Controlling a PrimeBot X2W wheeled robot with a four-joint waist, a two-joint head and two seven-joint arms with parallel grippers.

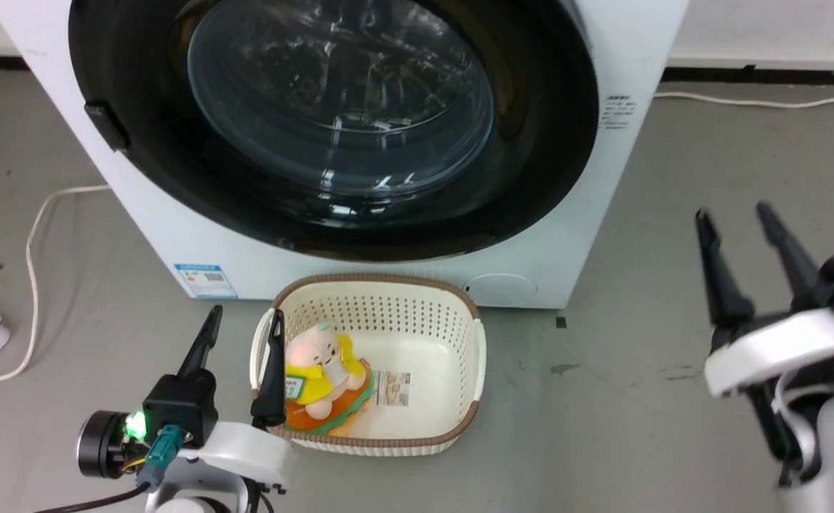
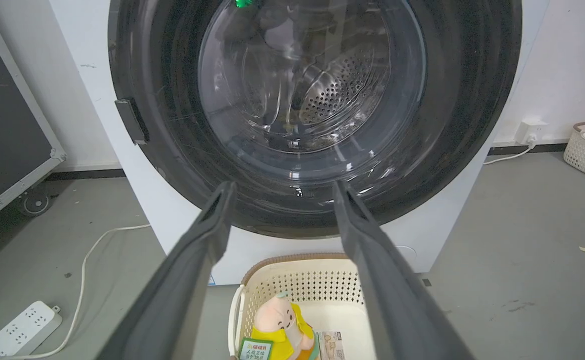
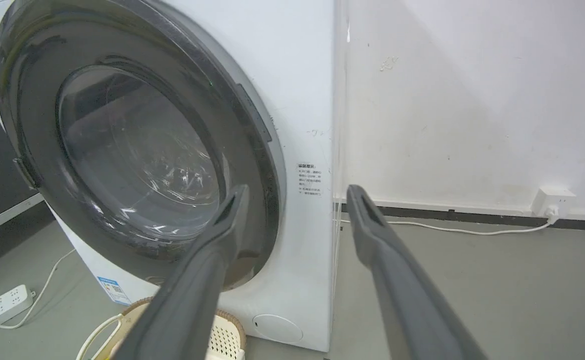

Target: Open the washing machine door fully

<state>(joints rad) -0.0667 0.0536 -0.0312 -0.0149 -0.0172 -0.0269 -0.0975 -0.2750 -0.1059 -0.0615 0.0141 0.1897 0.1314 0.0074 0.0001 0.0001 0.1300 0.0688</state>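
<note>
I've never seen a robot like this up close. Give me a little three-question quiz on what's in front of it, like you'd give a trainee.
1. True or false: the door of the washing machine already stands wide open.
2. Pick one: where is the basket with the soft toy? A. On the floor in front of the machine. B. On top of the machine. C. Inside the drum.
3. In one word: are the left hand and the right hand open or shut?

Key: 1 false, the door is shut; 2 A; 3 open, and both hold nothing.
</note>
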